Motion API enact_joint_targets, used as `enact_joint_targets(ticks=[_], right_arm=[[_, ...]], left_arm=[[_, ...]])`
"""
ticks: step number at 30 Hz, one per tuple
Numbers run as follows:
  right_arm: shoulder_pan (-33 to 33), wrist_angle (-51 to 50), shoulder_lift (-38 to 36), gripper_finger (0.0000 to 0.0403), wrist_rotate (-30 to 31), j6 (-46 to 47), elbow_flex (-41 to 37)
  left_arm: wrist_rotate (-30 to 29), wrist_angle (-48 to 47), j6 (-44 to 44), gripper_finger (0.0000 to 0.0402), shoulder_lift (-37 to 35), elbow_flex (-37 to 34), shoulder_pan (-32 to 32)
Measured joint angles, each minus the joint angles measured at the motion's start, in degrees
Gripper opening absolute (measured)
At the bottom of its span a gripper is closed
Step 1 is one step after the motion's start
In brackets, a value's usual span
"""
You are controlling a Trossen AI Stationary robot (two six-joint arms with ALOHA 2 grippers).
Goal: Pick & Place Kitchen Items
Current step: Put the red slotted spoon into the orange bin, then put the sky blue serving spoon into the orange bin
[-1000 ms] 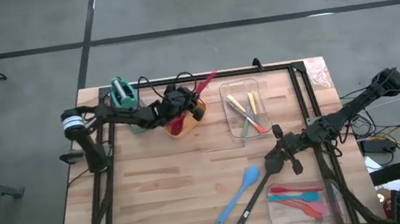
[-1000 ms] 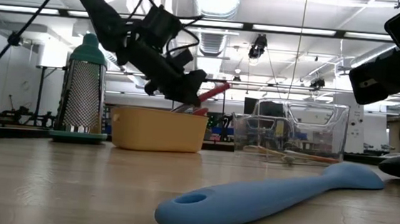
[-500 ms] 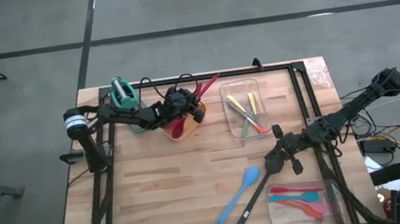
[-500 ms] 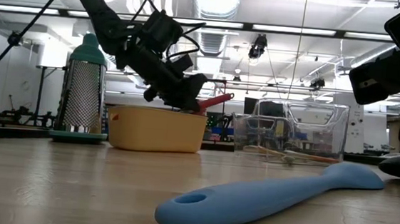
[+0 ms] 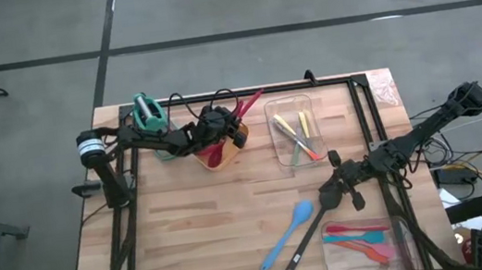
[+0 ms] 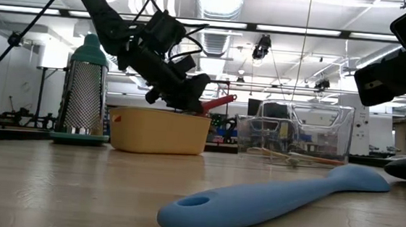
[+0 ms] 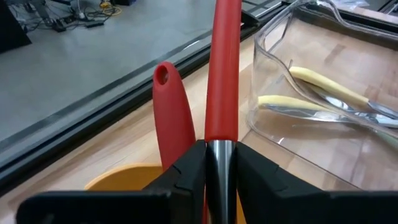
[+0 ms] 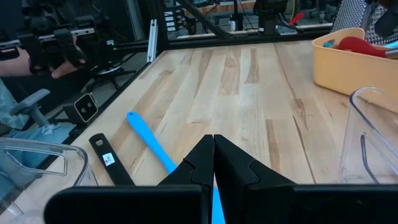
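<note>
Since a second ago, left claw (image 7: 214,163) dipped tubward, clamped on red utensil (image 7: 222,68); release over orange tub (image 5: 218,150), 11 o'clock; right claw (image 8: 213,155) together.

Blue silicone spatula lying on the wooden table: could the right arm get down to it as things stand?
Probably yes. The blue silicone spatula lies uncovered beside a black ladle, and the right gripper, shut and empty, hovers just beyond its head. It would have to open first.

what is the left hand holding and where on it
The left hand grips a red-handled utensil on its metal shank, just below the red handle, over the orange tub. The right hand is shut on nothing.
</note>
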Motion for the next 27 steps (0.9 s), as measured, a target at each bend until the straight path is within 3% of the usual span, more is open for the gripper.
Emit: enact_joint_targets(ticks=[13, 21, 27], right_arm=[[0.0, -0.07, 0.01, 0.0008, 0.02, 0.02, -0.33], [0.0, -0.02, 0.01, 0.0008, 0.02, 0.23, -0.36], [0.0, -0.02, 0.01, 0.0008, 0.02, 0.25, -0.5]], left_arm=[[1.22, -1.65, -1.75, 0.0142, 0.0, -0.12, -0.84], [1.47, -1.04, 0.93, 0.0145, -3.35, -0.17, -2.03], [6.55, -0.93, 0.0, 0.0145, -7.17, -0.17, -7.05]])
